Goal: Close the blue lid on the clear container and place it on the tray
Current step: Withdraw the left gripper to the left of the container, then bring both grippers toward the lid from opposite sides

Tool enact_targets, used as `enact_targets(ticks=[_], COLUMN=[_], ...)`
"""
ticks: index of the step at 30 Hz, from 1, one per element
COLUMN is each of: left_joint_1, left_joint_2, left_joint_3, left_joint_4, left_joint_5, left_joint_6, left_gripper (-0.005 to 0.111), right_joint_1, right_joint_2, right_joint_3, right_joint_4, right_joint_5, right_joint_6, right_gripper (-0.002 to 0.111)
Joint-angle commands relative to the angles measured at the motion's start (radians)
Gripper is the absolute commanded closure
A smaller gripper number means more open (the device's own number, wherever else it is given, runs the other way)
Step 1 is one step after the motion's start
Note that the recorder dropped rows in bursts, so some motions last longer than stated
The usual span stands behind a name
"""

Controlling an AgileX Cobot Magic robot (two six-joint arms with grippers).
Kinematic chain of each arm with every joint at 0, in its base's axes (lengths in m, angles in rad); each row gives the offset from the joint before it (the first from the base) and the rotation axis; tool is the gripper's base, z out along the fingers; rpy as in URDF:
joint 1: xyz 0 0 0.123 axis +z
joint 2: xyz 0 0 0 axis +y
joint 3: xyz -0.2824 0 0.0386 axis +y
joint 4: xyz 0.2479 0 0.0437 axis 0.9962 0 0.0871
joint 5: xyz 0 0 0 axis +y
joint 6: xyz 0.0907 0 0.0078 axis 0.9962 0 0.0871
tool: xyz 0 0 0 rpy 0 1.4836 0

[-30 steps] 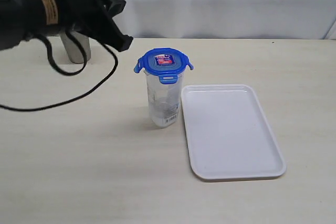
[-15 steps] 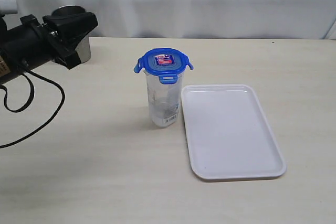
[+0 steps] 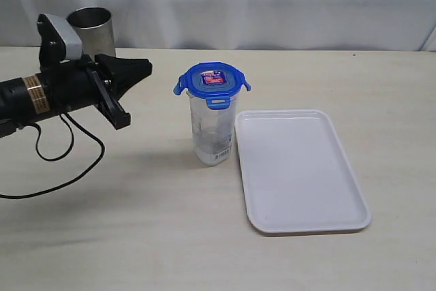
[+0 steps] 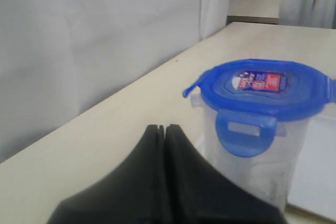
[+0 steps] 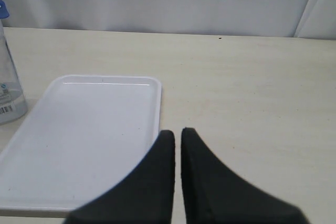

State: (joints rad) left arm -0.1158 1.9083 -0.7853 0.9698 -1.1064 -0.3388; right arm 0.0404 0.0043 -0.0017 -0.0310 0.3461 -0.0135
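Beige tabletop [image 3: 136, 223], white curtain behind. Clear container [image 3: 212, 138] stands upright on the table, just beside the tray [image 3: 303, 182], at its left long edge, not on it. Blue lid [image 3: 212, 80] sits on the container's rim; side flaps stick outward, front flap hangs down. Left gripper [image 3: 145, 67] has jaws pressed together, holds nothing, hovers left of the container at lid height, tips toward it, no contact. Right gripper [image 5: 177, 132] likewise closed and empty, near the tray. Steel tumbler [image 3: 91, 27] at back left.

The lid [image 3: 212, 80] sits on the container [image 3: 212, 131], just left of the tray [image 3: 303, 175].
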Motion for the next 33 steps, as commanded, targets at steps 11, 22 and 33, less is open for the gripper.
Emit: enact_targets(ticks=[11, 22, 33], left_joint_1=[-0.002, -0.071, -0.071], left_joint_2=[0.137, 0.137, 0.137], left_joint_3=[-0.078, -0.078, -0.078], left_joint_4=[0.019, -0.052, -0.047], left_joint_5=[-0.115, -0.115, -0.054], left_joint_6=[-0.030, 0.003, 0.003], left_gripper=[0.107, 0.107, 0.107], right_joint_1=[-0.004, -0.002, -0.002], right_joint_2=[-0.004, 0.010, 0.781], right_joint_3=[0.002, -0.027, -0.366], right_joint_4=[0.048, 0.180, -0.844], right_joint_5=[-0.346, -0.588, -0.868], right_joint_6=[0.006, 0.267, 1.132], right_gripper=[0.104, 0.104, 0.104])
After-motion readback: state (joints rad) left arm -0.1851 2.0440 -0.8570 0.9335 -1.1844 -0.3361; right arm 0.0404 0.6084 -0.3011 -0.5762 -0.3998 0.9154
